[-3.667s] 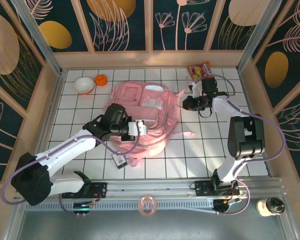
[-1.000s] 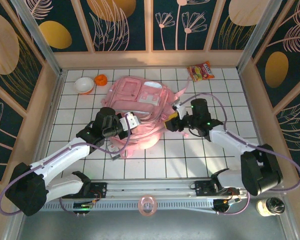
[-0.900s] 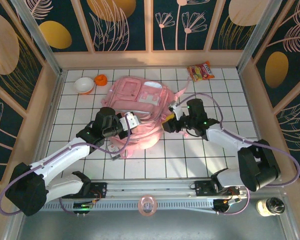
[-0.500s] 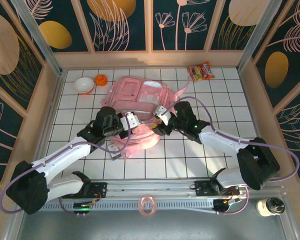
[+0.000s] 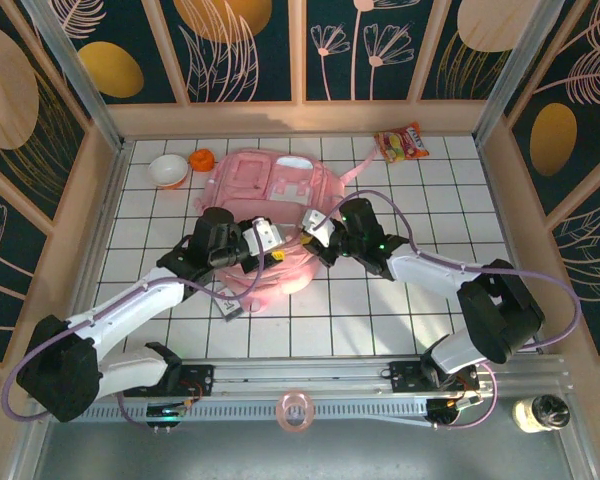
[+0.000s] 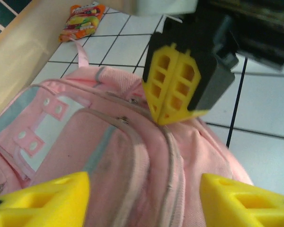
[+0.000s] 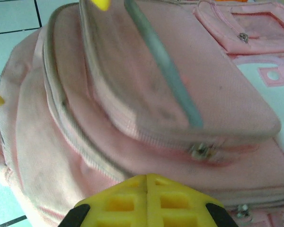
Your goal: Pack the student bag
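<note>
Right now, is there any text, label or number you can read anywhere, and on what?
No text reads clearly.
Snack packet by the far wall: printing too small and blurred.
White tag at the near edge of the student bag: dark mark, unreadable.

On the white tiled table [image 5: 400, 320], a white bowl [image 5: 168, 170] sits near the far left corner, a small orange object [image 5: 202, 159] just beside it. A bright snack packet [image 5: 401, 142] (red, yellow and orange print) lies flat near the far right corner. A pink ring [image 5: 296, 410] rests on the grey ledge [image 5: 180, 440] in front, a jar [image 5: 543, 412] off at its right end.
</note>
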Tool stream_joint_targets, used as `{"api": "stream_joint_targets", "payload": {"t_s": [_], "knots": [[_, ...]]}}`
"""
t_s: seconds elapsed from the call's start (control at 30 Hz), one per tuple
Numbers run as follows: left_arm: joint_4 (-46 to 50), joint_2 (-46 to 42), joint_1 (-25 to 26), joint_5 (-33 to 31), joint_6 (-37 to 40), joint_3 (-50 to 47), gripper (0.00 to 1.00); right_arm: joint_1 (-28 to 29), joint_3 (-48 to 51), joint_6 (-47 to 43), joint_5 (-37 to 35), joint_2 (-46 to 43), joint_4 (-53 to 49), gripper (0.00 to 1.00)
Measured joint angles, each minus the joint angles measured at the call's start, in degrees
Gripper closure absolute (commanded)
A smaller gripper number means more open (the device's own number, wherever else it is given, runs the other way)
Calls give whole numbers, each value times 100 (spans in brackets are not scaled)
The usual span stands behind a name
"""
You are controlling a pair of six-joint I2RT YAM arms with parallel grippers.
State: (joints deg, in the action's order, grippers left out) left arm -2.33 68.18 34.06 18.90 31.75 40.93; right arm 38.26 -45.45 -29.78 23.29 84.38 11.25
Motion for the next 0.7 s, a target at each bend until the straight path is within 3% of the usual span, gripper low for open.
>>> {"api": "stream_joint_targets", "payload": {"t_s": [0.07,0.3,0.47,0.5,0.53,0.6,0.63,0.67,0.7], "knots": [[9,153,2,-76,81,109,14,0,-37,2,57,-26,39,100],[219,916,2,-391,431,319,6,-7,-59,26,127,-197,105,100],[555,1300,2,-378,863,450,7,-210,35,337,227,-420,234,80],[573,1342,2,-400,933,463,12,-267,68,409,240,-485,251,76],[573,1405,9,-479,1014,485,26,-343,116,525,258,-570,275,72],[553,1598,48,-669,1095,511,72,-490,186,754,317,-704,323,66],[560,1709,79,-739,1128,522,88,-557,232,916,348,-765,361,64],[570,1823,111,-785,1167,535,100,-675,278,1095,407,-820,378,62],[592,1888,125,-833,1180,560,100,-769,315,1237,452,-857,387,61]]}}
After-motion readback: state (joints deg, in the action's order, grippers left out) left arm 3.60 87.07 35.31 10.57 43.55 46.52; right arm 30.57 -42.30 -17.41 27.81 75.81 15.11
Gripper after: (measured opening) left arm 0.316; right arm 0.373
